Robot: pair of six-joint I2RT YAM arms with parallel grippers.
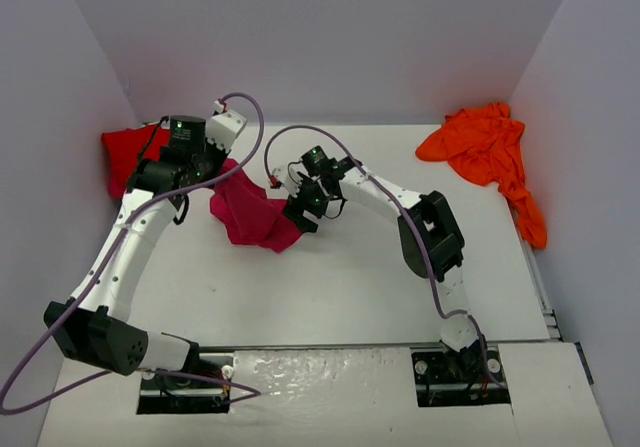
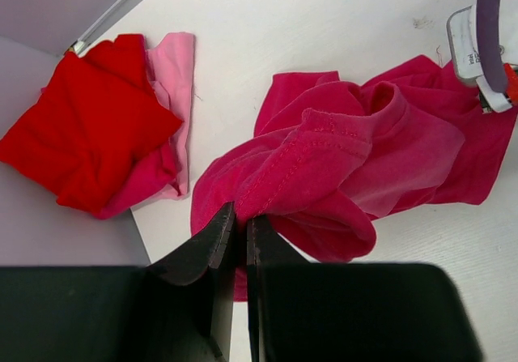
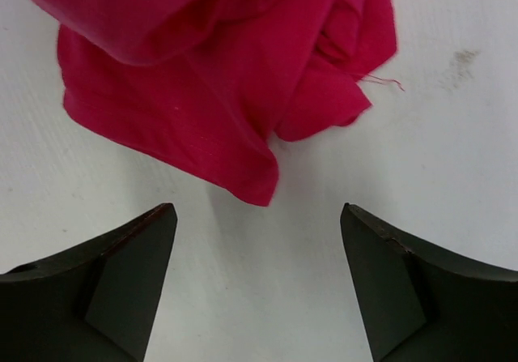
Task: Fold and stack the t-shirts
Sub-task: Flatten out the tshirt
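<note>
The magenta-pink t-shirt (image 1: 255,222) is lying bunched on the table (image 1: 330,297), a little toward ten o'clock from the centre in the top view. The left hand (image 2: 241,216) is pinching it with its fingers pressed together on a thick roll of fabric at the near edge of the heap. The right hand (image 3: 257,216) is hovering with its fingers spread wide and nothing between them. It is sitting just at six o'clock of a hanging corner of the same shirt, apart from the cloth.

The shirt is looking light, limp and easily creased. It is sagging and folding over itself wherever it is unsupported, so a grip on the middle of the heap would probably only drag a lump along. A hem corner, a shoulder seam or the stitched edge is likely the better hold, one in each hand, so that the cloth can be pulled flat. The corner in front of the right hand is thin enough to close on. A loose thread (image 3: 380,78) is trailing from the hem at two o'clock in that view.

The red t-shirt (image 1: 125,152) is resting folded at ten o'clock by the wall, on a pale pink cloth (image 2: 174,62). The orange t-shirt (image 1: 485,147) is lying crumpled at two o'clock.

No brand, label or writing is showing on the shirts.
</note>
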